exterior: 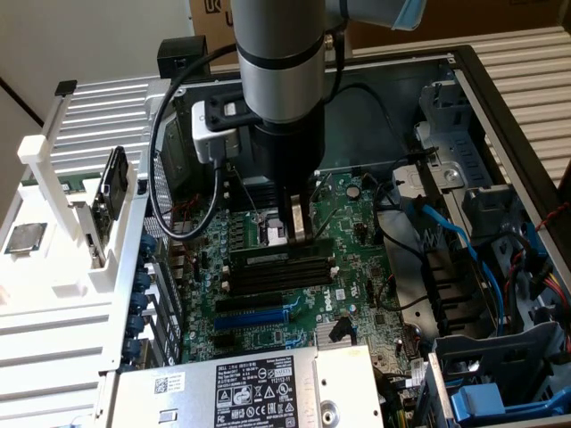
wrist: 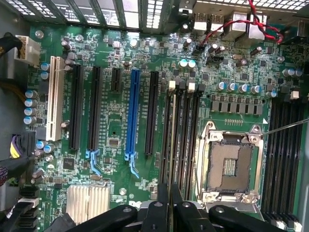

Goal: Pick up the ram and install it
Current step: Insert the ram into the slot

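The ram point(exterior: 265, 255) is a long thin stick with dark chips. It stands on edge along the bank of black memory slots point(exterior: 284, 275) beside the processor socket point(exterior: 272, 234). My gripper point(exterior: 297, 234) comes straight down on the ram's upper edge and is shut on it near its middle. In the wrist view the ram point(wrist: 170, 140) shows edge-on as a thin pale line running away from the gripper point(wrist: 169, 195), in line with the slots point(wrist: 186, 130). I cannot tell whether the stick is seated in a slot or held just above one.
The open socket point(wrist: 229, 164) lies beside the slots, with a second bank of slots point(wrist: 285, 154) beyond it. A blue expansion slot point(wrist: 133, 116) and black ones flank the other side. A white rack point(exterior: 53, 223) outside the case holds a processor chip point(exterior: 24, 238). Cables point(exterior: 446, 232) and a power supply point(exterior: 241, 388) crowd the case.
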Motion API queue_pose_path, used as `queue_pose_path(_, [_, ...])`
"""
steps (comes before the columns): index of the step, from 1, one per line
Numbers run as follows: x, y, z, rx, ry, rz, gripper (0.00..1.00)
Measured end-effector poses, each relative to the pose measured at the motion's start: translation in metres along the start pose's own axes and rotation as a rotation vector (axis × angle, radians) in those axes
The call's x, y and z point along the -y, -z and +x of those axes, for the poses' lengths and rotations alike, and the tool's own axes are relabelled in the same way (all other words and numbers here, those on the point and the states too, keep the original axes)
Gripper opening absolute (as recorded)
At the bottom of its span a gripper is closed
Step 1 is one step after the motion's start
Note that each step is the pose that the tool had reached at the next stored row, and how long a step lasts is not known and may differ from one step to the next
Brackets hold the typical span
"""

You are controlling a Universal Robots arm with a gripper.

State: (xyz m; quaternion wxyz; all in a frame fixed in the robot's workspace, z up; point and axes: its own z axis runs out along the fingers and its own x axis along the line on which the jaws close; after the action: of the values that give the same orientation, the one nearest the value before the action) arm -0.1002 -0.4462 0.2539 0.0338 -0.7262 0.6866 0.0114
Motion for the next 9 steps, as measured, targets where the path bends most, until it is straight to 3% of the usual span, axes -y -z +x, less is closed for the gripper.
queue_pose_path(4, [-0.0026, -0.0021, -0.0065, -0.0050, 0.003, 0.0004, 0.13])
queue_pose_path(8, [-0.0028, -0.0038, -0.0096, -0.0242, 0.005, 0.0004, 0.13])
queue_pose_path(9, [-0.0027, -0.0038, -0.0096, -0.0265, 0.005, 0.0006, 0.13])
